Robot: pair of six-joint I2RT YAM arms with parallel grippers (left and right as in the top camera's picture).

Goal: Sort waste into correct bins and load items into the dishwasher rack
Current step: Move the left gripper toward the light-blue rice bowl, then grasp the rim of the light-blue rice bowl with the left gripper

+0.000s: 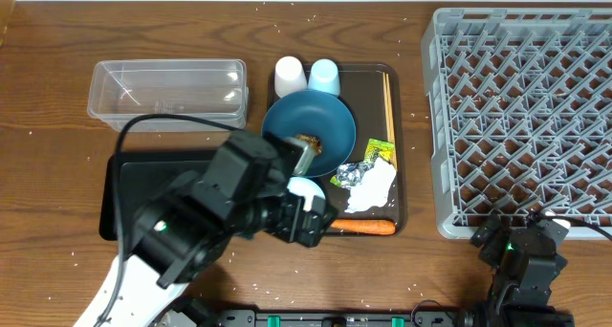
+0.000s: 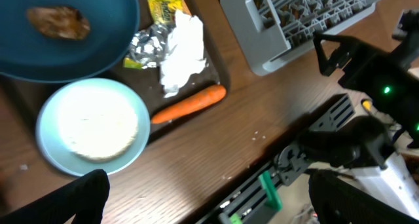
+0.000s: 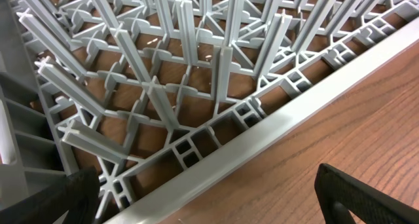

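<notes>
The left fingers (image 2: 72,201) stand wide apart and hold nothing, above the white bowl (image 2: 49,129) of rice (image 2: 98,122) at the near-left corner of the brown tray (image 1: 368,83), which sits mid-bench. On this tray are also the blue plate (image 2: 98,54) with the brown lump (image 2: 59,22), the carrot (image 2: 190,104), the napkin (image 2: 180,50), the foil ball (image 2: 145,47) and a green-yellow packet (image 2: 163,1); its print is too blurred to read. The right fingers (image 3: 366,198) are also fully apart and empty, at the near edge of the grey rack (image 1: 521,117) by the right edge of the bench.
</notes>
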